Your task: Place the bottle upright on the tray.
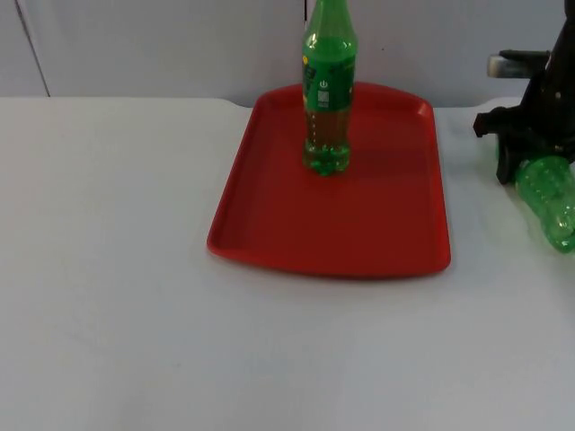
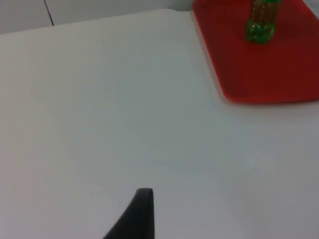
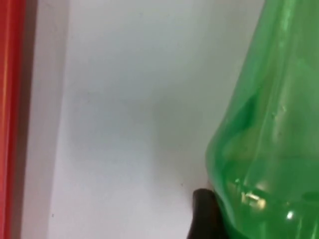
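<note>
A green bottle [image 1: 327,90] with a green label stands upright on the far part of the red tray [image 1: 377,233]; its base [image 2: 259,30] also appears in the left wrist view on the tray [image 2: 279,74]. A second green bottle [image 1: 550,202] lies on the white table right of the tray. My right gripper [image 1: 518,160] is at that bottle's far end, and in the right wrist view the gripper [image 3: 204,216] sits against the bottle's clear green wall [image 3: 269,124]. My left gripper [image 2: 141,216] waits above bare table left of the tray.
The tray's long edge [image 3: 10,99] runs close beside the lying bottle, with a strip of white table between them. The grey partition wall [image 1: 162,45] closes the table at the back. Open table lies left of and in front of the tray.
</note>
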You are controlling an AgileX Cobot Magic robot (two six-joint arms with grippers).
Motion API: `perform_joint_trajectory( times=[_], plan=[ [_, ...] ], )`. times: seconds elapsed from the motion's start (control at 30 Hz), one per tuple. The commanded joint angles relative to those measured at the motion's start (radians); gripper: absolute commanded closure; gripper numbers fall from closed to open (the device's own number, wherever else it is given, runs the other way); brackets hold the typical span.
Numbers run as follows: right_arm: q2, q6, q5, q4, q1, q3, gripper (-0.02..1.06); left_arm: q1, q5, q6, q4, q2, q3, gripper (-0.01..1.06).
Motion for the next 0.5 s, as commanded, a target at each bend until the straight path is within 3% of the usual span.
perform_joint_trajectory(
  times=[0.0, 0.47],
  plan=[
    [-0.033, -0.018, 0.018, 0.002, -0.003, -0.004, 1.05, 0.003, -0.001, -0.006, -0.002, -0.003, 0.004, 0.00],
    [-0.349, -0.075, 0.018, -0.047, -0.001, 0.036, 1.05, 0.003, -0.001, -0.006, -0.002, -0.003, 0.004, 0.00]
  ],
)
